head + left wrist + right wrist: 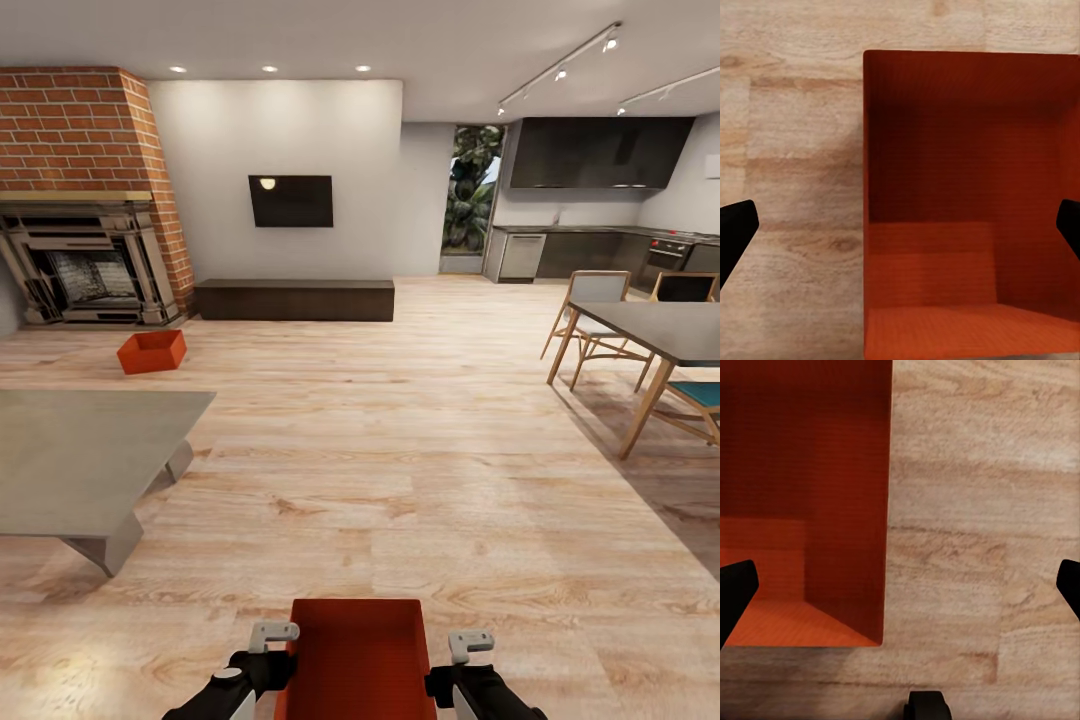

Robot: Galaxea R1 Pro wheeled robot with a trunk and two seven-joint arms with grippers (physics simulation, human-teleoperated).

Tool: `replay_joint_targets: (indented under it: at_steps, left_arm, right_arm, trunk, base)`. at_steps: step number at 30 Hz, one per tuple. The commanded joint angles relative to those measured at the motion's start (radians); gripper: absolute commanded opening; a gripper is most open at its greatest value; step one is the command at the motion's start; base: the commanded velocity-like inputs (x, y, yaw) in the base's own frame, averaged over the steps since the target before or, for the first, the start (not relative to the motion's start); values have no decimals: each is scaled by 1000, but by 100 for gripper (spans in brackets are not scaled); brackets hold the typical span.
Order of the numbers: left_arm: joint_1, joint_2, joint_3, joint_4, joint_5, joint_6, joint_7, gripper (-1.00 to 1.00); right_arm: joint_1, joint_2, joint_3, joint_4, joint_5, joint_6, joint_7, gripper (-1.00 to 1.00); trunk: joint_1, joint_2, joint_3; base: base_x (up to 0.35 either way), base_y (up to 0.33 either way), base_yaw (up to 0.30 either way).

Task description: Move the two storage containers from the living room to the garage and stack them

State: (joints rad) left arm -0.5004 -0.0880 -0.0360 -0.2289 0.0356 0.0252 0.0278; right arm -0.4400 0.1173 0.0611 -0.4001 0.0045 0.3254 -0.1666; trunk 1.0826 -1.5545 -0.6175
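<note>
One red-orange storage container [360, 650] sits low at the front, between my two arms, over light wood planks. My left gripper [268, 655] is open and straddles one long wall of it [967, 187], its fingertips [735, 232] wide apart. The right gripper [465, 660] is open too, straddling the opposite wall [802, 472]. I cannot tell whether the pads touch the plastic. A second storage container [151, 351] rests on the wood planks far ahead at the left, near the fireplace. The garage is out of view.
A low grey coffee table [70, 460] stands at the left. Behind it are a brick fireplace [85, 250] and a dark bench [295, 299] under a wall screen. A dining table [660, 330] with chairs is at the right. Open wood flooring runs down the middle.
</note>
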Motion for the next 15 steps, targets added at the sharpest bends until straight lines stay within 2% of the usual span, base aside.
replay_joint_targets:
  at_steps: [1, 15]
  left_arm:
    - [0, 0, -4, -1, 4, 3, 3, 100]
    - [0, -1, -4, -1, 3, 3, 3, 100]
  right_arm:
    - [0, -1, 6, -2, 0, 8, -5, 100]
    - [0, -2, 7, -1, 1, 8, -4, 100]
  trunk:
    - [0, 0, -1]
    - [54, -98, -45]
  base:
    - [0, 0, 0]
    - [0, 0, 0]
